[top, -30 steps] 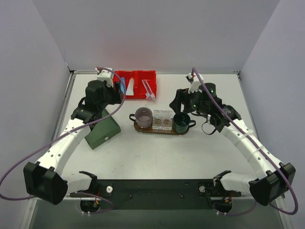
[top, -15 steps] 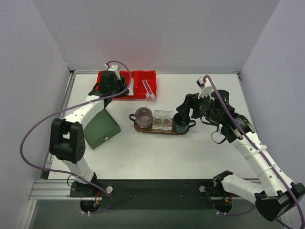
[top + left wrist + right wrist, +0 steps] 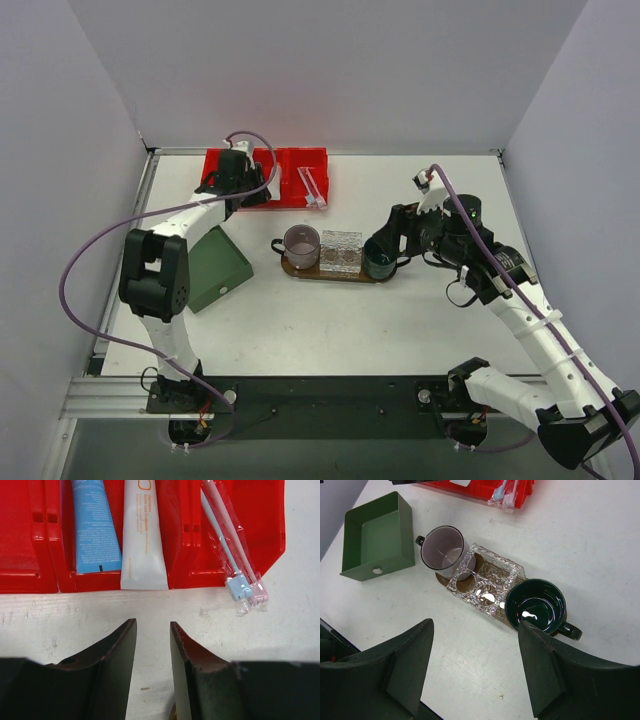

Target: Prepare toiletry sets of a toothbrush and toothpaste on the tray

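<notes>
A red three-compartment bin (image 3: 22,540) is seen across the top of the left wrist view. In its middle compartment a blue toothpaste tube (image 3: 95,527) and a white toothpaste tube (image 3: 143,535) are laid side by side, touching. In the compartment at the right of that frame two thin toothbrushes (image 3: 235,555) are held in clear wrapping, one pale blue and one pink, with their heads jutting over the bin's lower edge onto the table. The dark brown oval tray (image 3: 300,270) is found at the centre of the top view, well apart from the bin. Three vessels are carried on it in a row: a pale purple mug (image 3: 443,550) at its left end, a clear patterned holder with round holes in the middle and a dark green mug (image 3: 536,604) at its right end. A dark green open box (image 3: 212,265) is set left of the tray, its inside bare in the right wrist view. The left gripper (image 3: 153,625) is held low over the table just below the white tube in its own view, its jaws parted by a narrow gap with nothing grasped. The right gripper (image 3: 476,630) is held above the tray, spread wide and released. Everything is placed on a white table (image 3: 330,330) with faint scuffs, enclosed by plain pale grey walls (image 3: 330,70) on three sides.
</notes>
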`<state>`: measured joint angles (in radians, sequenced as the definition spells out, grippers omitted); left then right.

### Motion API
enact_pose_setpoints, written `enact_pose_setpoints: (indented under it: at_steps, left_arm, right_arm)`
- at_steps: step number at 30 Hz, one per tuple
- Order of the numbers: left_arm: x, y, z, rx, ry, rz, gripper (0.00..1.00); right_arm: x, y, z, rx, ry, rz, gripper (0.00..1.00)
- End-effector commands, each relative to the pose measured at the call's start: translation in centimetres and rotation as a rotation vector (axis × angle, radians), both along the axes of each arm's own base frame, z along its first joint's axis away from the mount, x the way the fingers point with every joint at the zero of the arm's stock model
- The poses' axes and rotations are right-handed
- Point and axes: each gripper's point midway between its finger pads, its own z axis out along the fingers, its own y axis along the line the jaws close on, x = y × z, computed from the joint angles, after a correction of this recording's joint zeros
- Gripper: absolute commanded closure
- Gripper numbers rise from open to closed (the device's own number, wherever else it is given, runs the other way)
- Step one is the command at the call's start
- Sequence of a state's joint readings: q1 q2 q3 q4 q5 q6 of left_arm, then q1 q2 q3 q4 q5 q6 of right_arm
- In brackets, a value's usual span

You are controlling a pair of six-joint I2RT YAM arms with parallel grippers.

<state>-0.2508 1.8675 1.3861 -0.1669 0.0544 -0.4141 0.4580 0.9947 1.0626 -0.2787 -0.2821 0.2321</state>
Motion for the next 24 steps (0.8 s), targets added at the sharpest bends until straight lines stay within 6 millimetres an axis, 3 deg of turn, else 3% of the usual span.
enact_pose_setpoints:
  at_steps: [1,5,13,20,24]
  left_arm:
    - [2.6,0.7,1.4,0.018,-0.055,0.044,0.58]
    - [3.0,1.8,0.4,0.062,-0.039,0.08,0.59]
    - [3.8,0.2,-1.4,0.005,-0.014,0.012,0.57]
    - [4.2,0.9,-3.2,-0.049,0.03,0.034,0.57]
    - [4.3,0.3,-3.1,-0.075,0.011,0.003,0.55]
  right_arm:
    - [-0.4,0.1,0.5,0.021,-0.002,0.01,0.37]
    - [-0.6,-0.1,0.3,0.026,0.0,0.003,0.37]
    - [-0.9,-0.2,0.1,0.03,0.004,-0.002,0.37]
    - [-1.1,-0.4,0.2,0.028,0.0,-0.007,0.37]
    - [-1.1,-0.5,-0.1,0.023,0.005,-0.011,0.37]
